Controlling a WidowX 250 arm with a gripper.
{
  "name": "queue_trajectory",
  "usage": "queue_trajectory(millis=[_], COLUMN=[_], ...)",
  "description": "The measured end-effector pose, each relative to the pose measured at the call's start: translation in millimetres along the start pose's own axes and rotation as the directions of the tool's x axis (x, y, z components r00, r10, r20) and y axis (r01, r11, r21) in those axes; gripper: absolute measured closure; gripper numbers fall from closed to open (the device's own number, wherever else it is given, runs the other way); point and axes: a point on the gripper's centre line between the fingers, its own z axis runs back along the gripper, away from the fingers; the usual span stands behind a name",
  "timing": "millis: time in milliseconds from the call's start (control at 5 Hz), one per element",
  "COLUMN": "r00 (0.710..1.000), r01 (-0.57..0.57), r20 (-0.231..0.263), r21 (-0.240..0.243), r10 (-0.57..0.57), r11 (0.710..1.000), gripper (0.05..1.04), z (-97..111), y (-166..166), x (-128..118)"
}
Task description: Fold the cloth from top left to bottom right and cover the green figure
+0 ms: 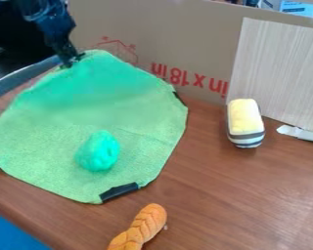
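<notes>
Passage between cloth (48, 161) and striped block (245, 117); cardboard (152, 29) bars far side.

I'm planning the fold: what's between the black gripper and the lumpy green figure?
Only the green fabric cloth lies between the gripper and figure, in the camera view.

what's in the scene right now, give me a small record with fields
cloth: green cloth, top corner raised, lower part on the wooden table
pincer: pincer gripping the raised corner
figure: green figure on the cloth, uncovered
fold: not yet made
near bottom edge: orange braided object
right of cloth: yellow-topped block with striped base
behind: cardboard
</notes>
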Motion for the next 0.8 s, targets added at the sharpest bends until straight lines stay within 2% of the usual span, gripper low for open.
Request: queue_trajectory(millis=[400,800], r00=[0.99,0.977], r01=[0.143,0.209], r20=[0.011,-0.021], r21=[-0.028,-0.065], r10=[-0.143,-0.211], r11=[0.989,0.976], gripper=[1.029,1.029], z=[15,40], y=[-60,-114], x=[-18,-14])
